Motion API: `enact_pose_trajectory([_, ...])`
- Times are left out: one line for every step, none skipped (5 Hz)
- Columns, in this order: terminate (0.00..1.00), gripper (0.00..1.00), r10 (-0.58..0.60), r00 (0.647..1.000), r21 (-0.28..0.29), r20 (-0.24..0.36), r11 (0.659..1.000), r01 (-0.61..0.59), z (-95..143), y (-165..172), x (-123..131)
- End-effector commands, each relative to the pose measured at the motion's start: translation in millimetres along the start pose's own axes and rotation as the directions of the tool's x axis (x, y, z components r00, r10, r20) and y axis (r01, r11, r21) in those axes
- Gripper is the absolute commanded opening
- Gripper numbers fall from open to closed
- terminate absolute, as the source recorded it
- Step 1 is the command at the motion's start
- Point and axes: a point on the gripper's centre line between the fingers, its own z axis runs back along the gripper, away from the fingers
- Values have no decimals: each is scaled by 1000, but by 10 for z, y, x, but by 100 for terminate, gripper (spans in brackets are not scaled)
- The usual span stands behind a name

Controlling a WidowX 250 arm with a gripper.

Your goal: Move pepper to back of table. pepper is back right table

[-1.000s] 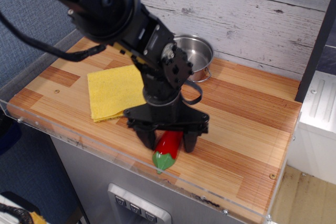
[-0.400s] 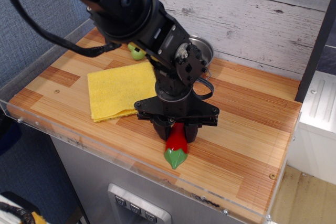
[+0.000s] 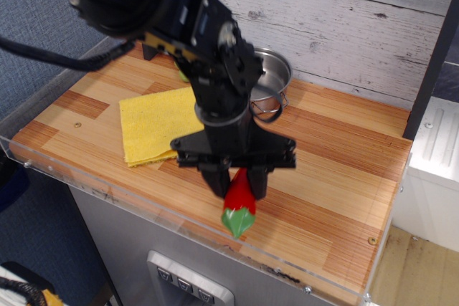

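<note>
The red pepper (image 3: 239, 198) with its green stem cap pointing toward the front edge is held between the black fingers of my gripper (image 3: 237, 183). The gripper is shut on the pepper's red body and holds it just above the wooden table (image 3: 337, 170), near the front middle. The pepper's tip is hidden between the fingers. The black arm reaches in from the upper left.
A yellow cloth (image 3: 154, 123) lies on the left part of the table. A steel pot (image 3: 271, 77) stands at the back by the plank wall. A small green object (image 3: 183, 75) peeks out behind the arm. A clear acrylic edge (image 3: 143, 209) borders the front.
The gripper closed on the pepper, shifted slightly right and lifted it off the table surface. The arm's wrist has risen and turned.
</note>
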Motion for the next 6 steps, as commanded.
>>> enact_pose_trajectory([0, 0, 11, 998, -34, 59, 999, -9, 350, -182, 299])
enact_pose_trajectory([0, 0, -3, 999, -47, 54, 999, 5, 330, -370, 480])
enact_pose_trajectory([0, 0, -14, 999, -41, 43, 999, 16, 237, -562, 651])
enact_pose_trajectory([0, 0, -37, 999, -45, 32, 998, 38, 94, -794, 811])
enact_pose_trajectory([0, 0, -51, 998, -50, 35, 997, 53, -68, -958, 897])
enact_pose_trajectory([0, 0, -61, 998, -36, 24, 997, 62, -263, -997, 964])
